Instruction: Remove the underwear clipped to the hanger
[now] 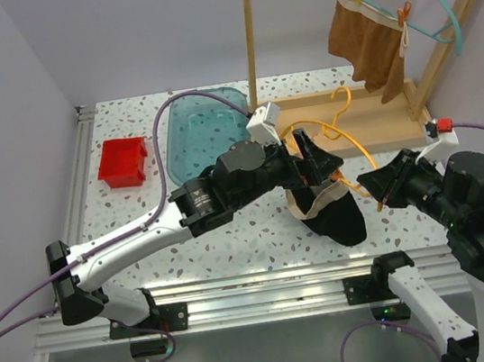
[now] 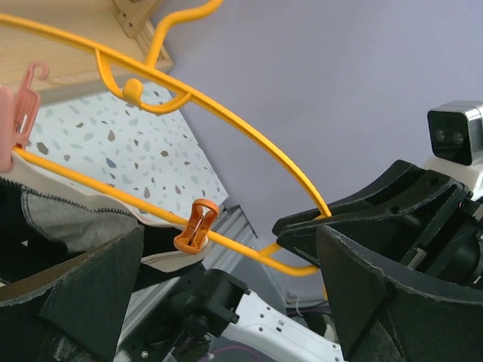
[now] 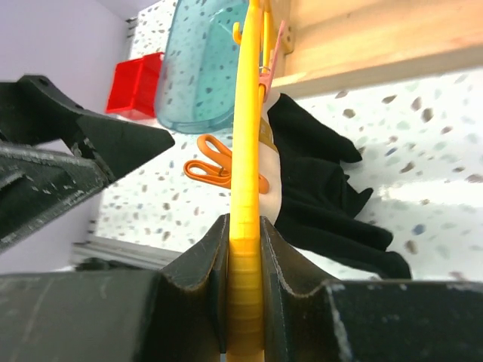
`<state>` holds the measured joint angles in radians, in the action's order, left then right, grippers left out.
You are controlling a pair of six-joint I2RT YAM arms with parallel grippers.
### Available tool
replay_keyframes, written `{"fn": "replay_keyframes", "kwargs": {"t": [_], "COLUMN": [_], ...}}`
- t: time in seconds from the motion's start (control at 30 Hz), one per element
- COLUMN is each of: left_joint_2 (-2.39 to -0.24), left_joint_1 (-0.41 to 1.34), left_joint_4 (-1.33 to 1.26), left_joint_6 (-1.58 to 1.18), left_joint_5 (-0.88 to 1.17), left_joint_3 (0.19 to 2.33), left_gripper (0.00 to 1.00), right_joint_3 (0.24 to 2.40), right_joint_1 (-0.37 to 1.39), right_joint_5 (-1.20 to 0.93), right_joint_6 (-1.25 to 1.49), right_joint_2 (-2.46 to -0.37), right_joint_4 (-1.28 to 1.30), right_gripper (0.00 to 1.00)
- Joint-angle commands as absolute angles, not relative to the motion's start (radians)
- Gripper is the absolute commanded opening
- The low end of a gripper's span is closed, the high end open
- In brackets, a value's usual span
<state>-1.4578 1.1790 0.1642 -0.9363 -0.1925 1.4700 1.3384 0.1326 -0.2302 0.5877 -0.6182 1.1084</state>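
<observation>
While right end effector [image 3: 244, 245] grips yellow hanger [image 3: 249, 113] | black underwear [image 3: 317, 181] clipped on

Bright, even overhead light fills all three views; shadows are short and soft. From above, the surface [image 1: 232, 237] carries a pale sheen along its near edge, and the black underwear [image 1: 336, 214] is too dark to show folds. In the left wrist view the left tool [image 2: 226, 260] is a dark, soft-edged blur while the orange clip [image 2: 195, 226] is sharp. In the right wrist view the yellow hanger [image 3: 247, 113] blurs near the lens, at the right tool [image 3: 245, 234].
</observation>
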Motion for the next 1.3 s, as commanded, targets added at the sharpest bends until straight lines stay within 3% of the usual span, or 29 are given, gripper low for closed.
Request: {"fn": "replay_keyframes", "kwargs": {"t": [0.0, 0.2, 0.43, 1.27], "left_joint_2": [-1.480, -1.520, -1.628, -1.795], "left_joint_1": [1.141, 1.083, 1.046, 1.011], "left_joint_4": [0.121, -0.087, -0.120, -0.178], "left_joint_6": [-1.049, -1.231, -1.348, -1.488], "left_joint_5": [-0.049, 0.184, 0.414, 0.546], "left_joint_3": [1.486, 1.407, 1.463, 1.506], "left_gripper": [1.00, 1.00, 1.00, 1.00], "right_joint_3": [1.378, 1.370, 1.407, 1.442], "right_joint_1": [0.130, 0.153, 0.238, 0.293], "right_joint_5": [-0.192, -0.152, -0.023, -0.032], "right_joint_6": [0.359, 0.246, 0.114, 0.081], "right_joint_2": [-0.608, -0.588, -0.583, -0.621], "right_joint_4": [1.094, 1.078, 1.114, 1.100], "right_gripper": [0.00, 0.00, 0.00, 0.00]}}
